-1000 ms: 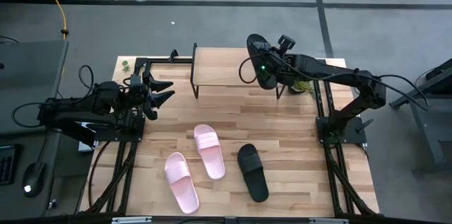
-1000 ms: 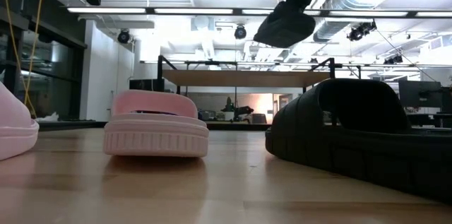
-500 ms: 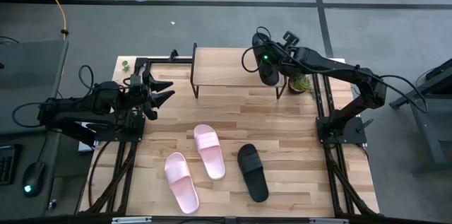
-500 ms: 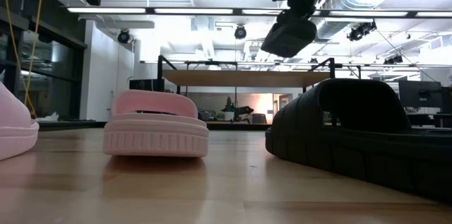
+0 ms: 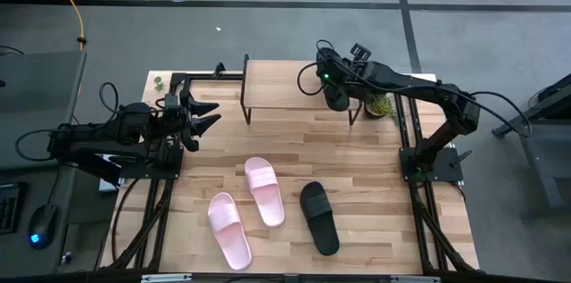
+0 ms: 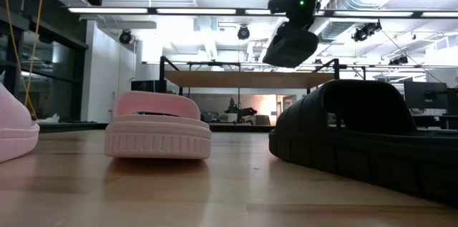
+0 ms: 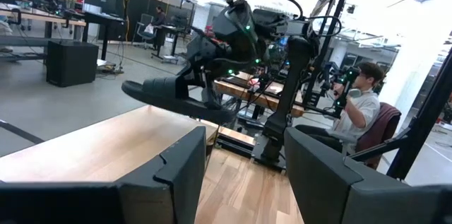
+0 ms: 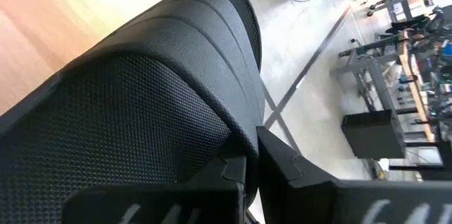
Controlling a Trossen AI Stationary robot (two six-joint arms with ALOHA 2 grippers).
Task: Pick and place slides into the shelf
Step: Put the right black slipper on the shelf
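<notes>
From above, the right gripper (image 5: 334, 85) pinches a black slide (image 5: 336, 94) over the shelf (image 5: 285, 85) at its 3 o'clock end, the slide's long axis running 12 to 6 across the board; the left gripper (image 5: 203, 113) waits with fingers spread, at 9 o'clock of the shelf. In the low view the held slide (image 6: 290, 46) hangs above the shelf top (image 6: 243, 79), not touching. The left wrist view shows it tilted over the board's far end, so I judge lowering comes next.

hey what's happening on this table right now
The right gripper holds a black slide in the air over the right end of the shelf, not yet set down. The left gripper waits open at the table's left. Two pink slides and the other black slide lie on the table.
</notes>
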